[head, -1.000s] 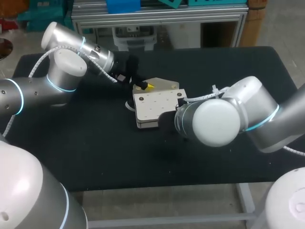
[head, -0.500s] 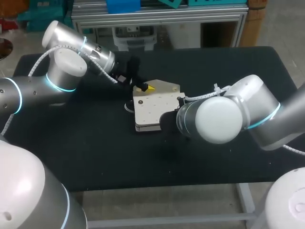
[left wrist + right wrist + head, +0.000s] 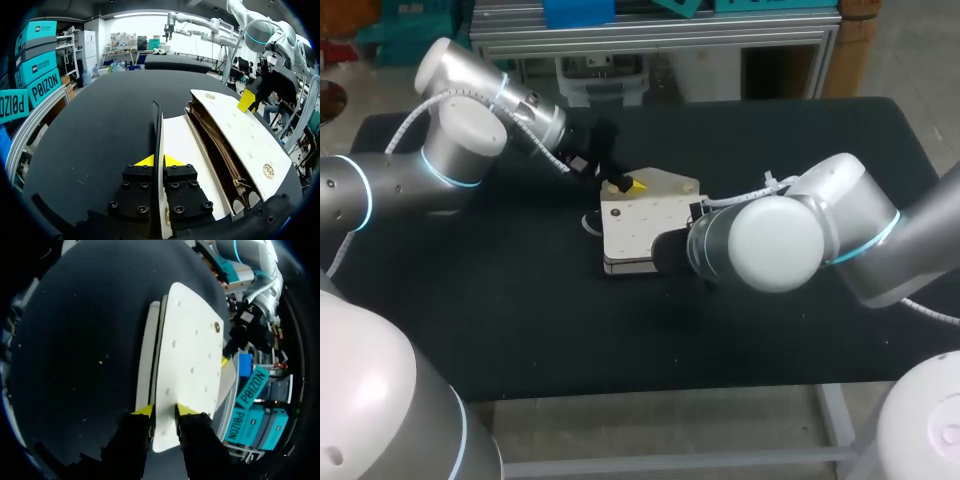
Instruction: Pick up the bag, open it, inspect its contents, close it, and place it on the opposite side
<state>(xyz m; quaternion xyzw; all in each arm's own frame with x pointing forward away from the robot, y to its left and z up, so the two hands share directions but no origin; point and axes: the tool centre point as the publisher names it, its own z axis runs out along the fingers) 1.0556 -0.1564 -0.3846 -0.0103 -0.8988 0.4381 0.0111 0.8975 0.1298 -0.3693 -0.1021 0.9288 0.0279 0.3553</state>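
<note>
From above, the cream bag (image 3: 638, 225) lies near the middle of the black desk (image 3: 470, 300). The left fingers (image 3: 625, 185) sit at its 11 o'clock corner. The right arm (image 3: 770, 245) comes in from 4 o'clock, and its bulk hides its own fingers here.

From the left wrist, the left fingers (image 3: 159, 161) are pressed almost together, pinching the thin edge of the bag's flap (image 3: 182, 145). Just beside them the mouth gapes and shows brown lining (image 3: 215, 150).

From the right wrist, the right fingers (image 3: 164, 411) stand a little apart, closing on the bag's cream side from both faces.

I'd judge the bag is being opened for a look inside. To do that well, both pinches want to be firm. The two sides should be drawn apart slowly and evenly, without twisting, since that thin flap looks ready to slip. The mouth needs to open only wide enough to show the lining clearly.
</note>
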